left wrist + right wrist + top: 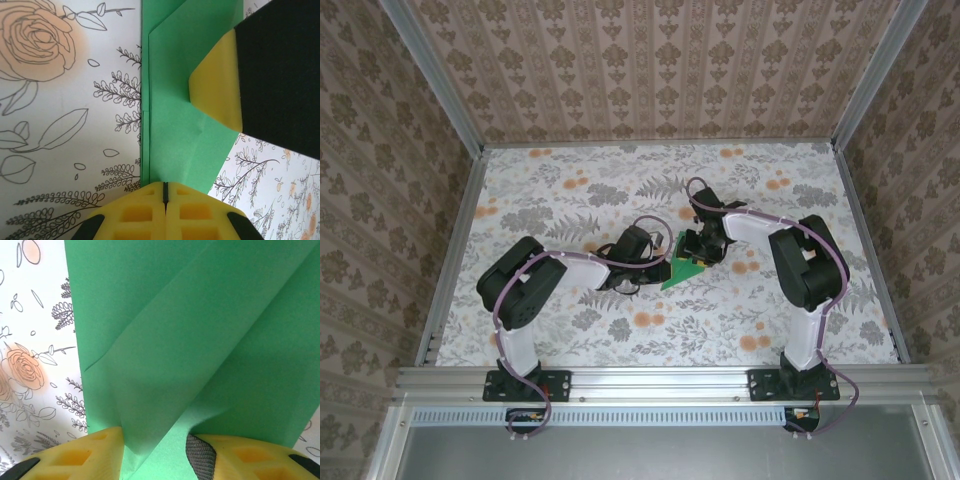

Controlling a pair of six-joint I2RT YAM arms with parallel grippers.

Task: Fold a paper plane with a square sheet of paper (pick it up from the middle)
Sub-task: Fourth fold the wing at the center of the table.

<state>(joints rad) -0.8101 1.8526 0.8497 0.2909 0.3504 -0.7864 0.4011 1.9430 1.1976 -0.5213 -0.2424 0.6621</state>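
The green sheet of paper (682,272) lies mid-table, folded with creases into a tapering, pointed wedge. My left gripper (655,262) is at its left side. In the left wrist view that gripper (165,187) is shut, its yellow fingertips meeting at the near edge of the flat folded paper (185,135). My right gripper (700,255) is over the paper's upper end; one of its fingers (215,85) rests on the sheet. In the right wrist view a raised flap of the paper (190,330) runs between the parted jaws of the right gripper (155,445).
The table carries a floral-print cloth (620,190). An aluminium rail (660,380) runs along the near edge, and patterned walls (650,70) close the back and both sides. Both arms bend inward toward the middle.
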